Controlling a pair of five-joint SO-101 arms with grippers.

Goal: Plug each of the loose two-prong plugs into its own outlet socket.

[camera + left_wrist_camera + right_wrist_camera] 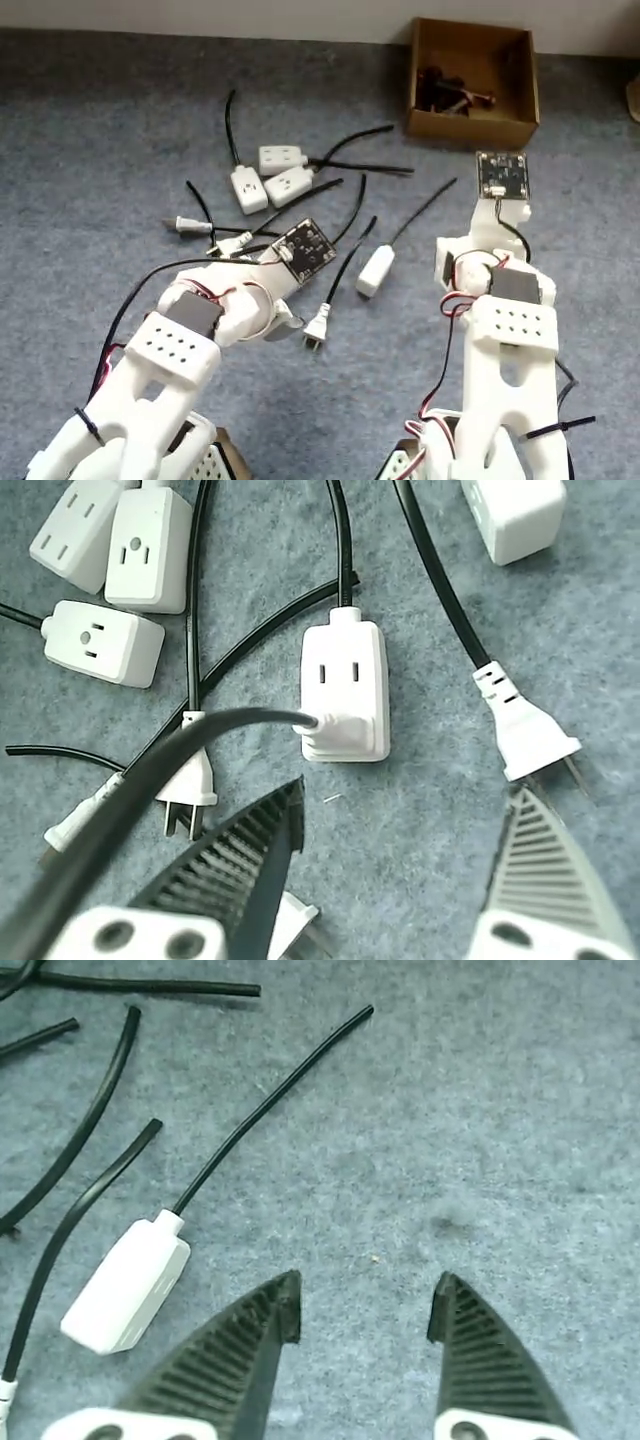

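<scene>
Both my left gripper [408, 790] and right gripper [366, 1280] have jaws apart. One loose plug [317, 328], at seven o'clock from the lone socket [375, 270], looks light and rigid; I'd pinch its moulded body, not the cord.

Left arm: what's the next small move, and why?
Probably slide the left pincer over the loose plug and lower onto its body. The pincer is open and empty over cluttered carpet; that plug lies right beside one fingertip, prongs free.
</scene>
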